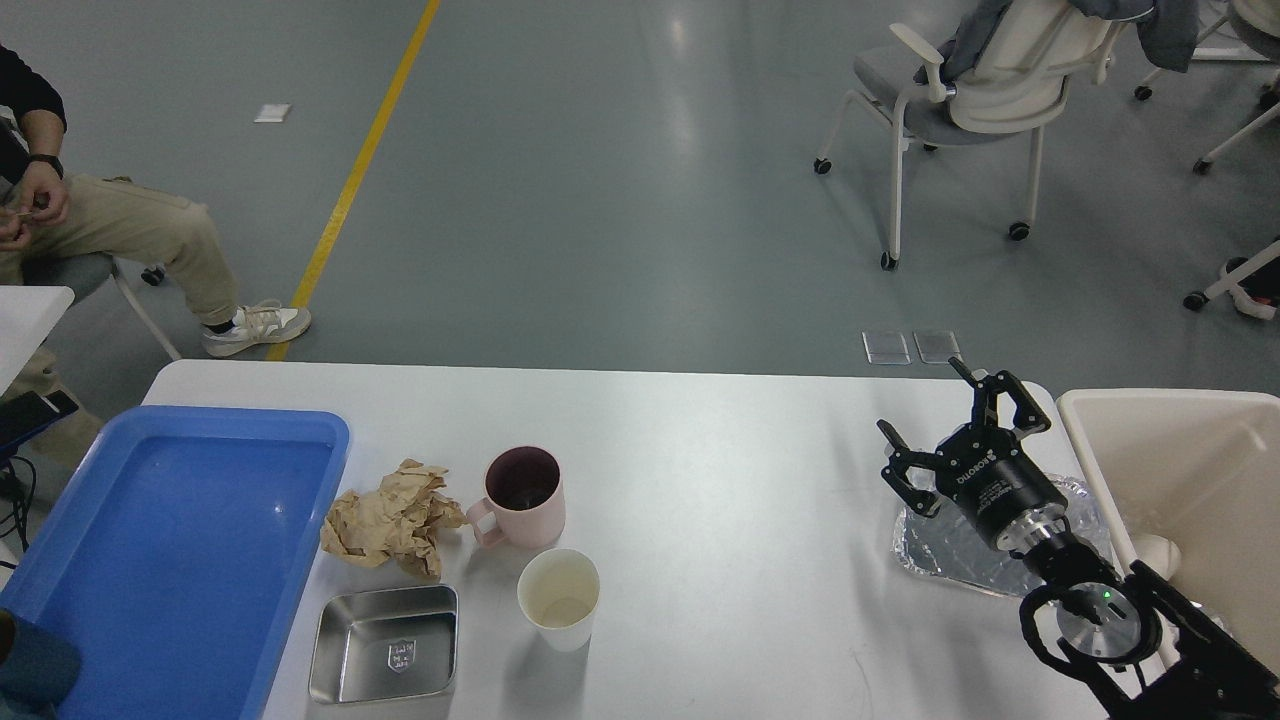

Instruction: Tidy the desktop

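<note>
The white desktop (pixel 720 450) fills the lower half of the head view. On its left part lie a crumpled brown paper (pixel 392 518), a pink mug (pixel 522 496), a white paper cup (pixel 558 598) and a steel square tray (pixel 386 643). A crumpled foil sheet (pixel 960 545) lies near the right end. My right gripper (pixel 925 405) is open and empty, hovering over the foil's far edge. My left gripper is mostly out of view; only a black fingertip shows at the left edge.
A blue plastic tray (pixel 170 560) stands at the table's left end. A cream plastic bin (pixel 1190 480) stands off the right end. A seated person (pixel 110 240) is at far left and wheeled chairs (pixel 990 90) beyond the table.
</note>
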Motion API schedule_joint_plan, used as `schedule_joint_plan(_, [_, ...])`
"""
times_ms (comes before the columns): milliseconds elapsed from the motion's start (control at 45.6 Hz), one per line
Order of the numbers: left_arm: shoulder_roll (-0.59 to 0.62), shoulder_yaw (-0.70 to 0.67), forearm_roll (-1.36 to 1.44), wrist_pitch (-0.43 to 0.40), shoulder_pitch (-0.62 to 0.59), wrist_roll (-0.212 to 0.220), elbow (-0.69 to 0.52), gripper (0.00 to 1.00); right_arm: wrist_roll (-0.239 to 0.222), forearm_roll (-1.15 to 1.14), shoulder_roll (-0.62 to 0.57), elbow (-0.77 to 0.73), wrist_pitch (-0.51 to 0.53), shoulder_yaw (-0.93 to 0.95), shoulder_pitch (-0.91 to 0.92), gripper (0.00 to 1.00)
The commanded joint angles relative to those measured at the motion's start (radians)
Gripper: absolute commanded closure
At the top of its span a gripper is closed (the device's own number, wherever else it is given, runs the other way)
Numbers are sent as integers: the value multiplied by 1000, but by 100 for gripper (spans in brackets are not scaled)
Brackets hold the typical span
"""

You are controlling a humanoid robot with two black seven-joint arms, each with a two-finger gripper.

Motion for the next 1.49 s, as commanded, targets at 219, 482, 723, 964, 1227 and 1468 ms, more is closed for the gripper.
schedule_joint_plan(219, [30,-27,-154,-99,35,8,-2,3,-1,0,0,-3,0,-6,3,0])
schedule_joint_plan(482, [89,-10,-93,-130,121,6,-7,3,-1,0,8,-8,0,-15,12,0])
schedule_joint_plan(723, [142,-10,163,-130,116,-5,-46,3,-1,0,11,-8,0,-17,12,0])
schedule_joint_plan(964, [147,-13,269,-130,115,-9,-91,3,-1,0,8,-5,0,-17,12,0])
schedule_joint_plan(1227, [100,-70,151,-128,121,-61,-79,3,-1,0,8,-3,0,-17,12,0])
schedule_joint_plan(1468, [142,-72,-128,-154,125,-84,-11,3,-1,0,26,-3,0,-17,12,0])
